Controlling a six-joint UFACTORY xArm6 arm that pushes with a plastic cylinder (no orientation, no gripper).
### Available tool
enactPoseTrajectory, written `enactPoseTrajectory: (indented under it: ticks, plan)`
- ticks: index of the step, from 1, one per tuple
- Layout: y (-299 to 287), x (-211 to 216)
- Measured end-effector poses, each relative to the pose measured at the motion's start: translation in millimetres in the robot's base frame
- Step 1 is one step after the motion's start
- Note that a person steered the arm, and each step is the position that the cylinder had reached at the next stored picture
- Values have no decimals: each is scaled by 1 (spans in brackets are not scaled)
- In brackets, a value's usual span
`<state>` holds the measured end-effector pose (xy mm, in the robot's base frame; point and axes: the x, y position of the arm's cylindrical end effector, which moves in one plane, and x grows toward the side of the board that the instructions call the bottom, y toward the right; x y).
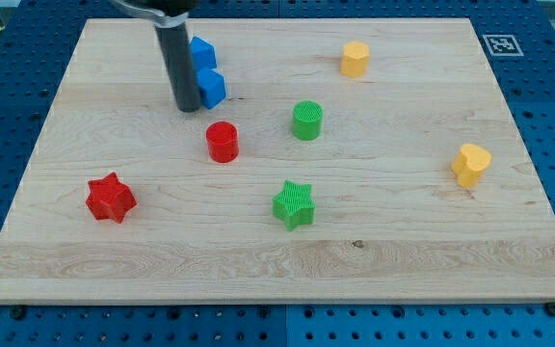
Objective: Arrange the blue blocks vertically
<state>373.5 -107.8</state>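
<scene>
Blue blocks (206, 70) already stand nearly one above other, so my tip (188, 107), touching the lower one at its 9 o'clock and gripping nothing, should nudge gently.

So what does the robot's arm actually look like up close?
Only its end shows: a straight, smooth rod, dark grey to black, round like a thick pipe, hanging from a black collar at the view's top. My tip is blunt. No cables, markings or end effector visible.

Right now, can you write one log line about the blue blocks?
my tip at left of lower blue block | upper blue block just above it, touching | blues roughly stacked top-to-bottom
</scene>
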Motion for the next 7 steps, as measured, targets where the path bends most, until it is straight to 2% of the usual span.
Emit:
enactPoseTrajectory:
  ticks: [1, 2, 3, 4, 6, 7]
  plan:
    - [27, -4]
    - [14, -16]
    - [-37, -38]
    - [-66, -88]
    - [5, -89]
    - [8, -85]
